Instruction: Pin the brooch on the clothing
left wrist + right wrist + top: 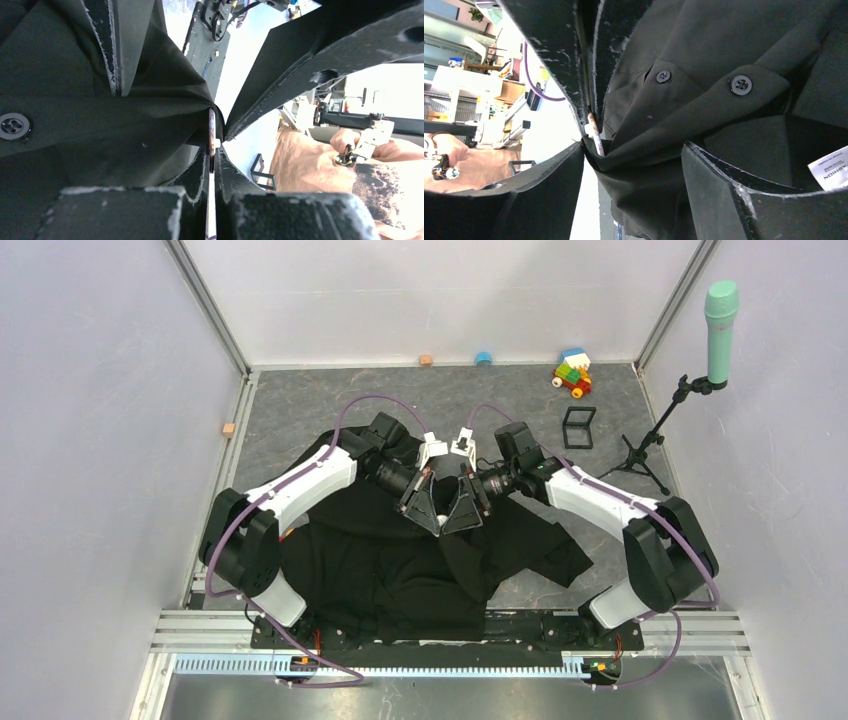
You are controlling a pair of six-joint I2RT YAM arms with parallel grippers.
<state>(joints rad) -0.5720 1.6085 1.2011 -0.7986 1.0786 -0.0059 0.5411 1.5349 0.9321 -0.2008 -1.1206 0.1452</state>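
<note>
From here the left gripper (212,159) looks clamped on the brooch (212,131), a light, stiff disc best pinched by its rim, while the right gripper (634,147), its jaws apart, straddles the limp clothing (704,45).

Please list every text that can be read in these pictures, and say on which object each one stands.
"ASHION": on the white label inside the black shirt, right wrist view; its start is hidden.
Smaller line above it, same label: too small to read.
Top and left wrist views: no readable text.
</note>
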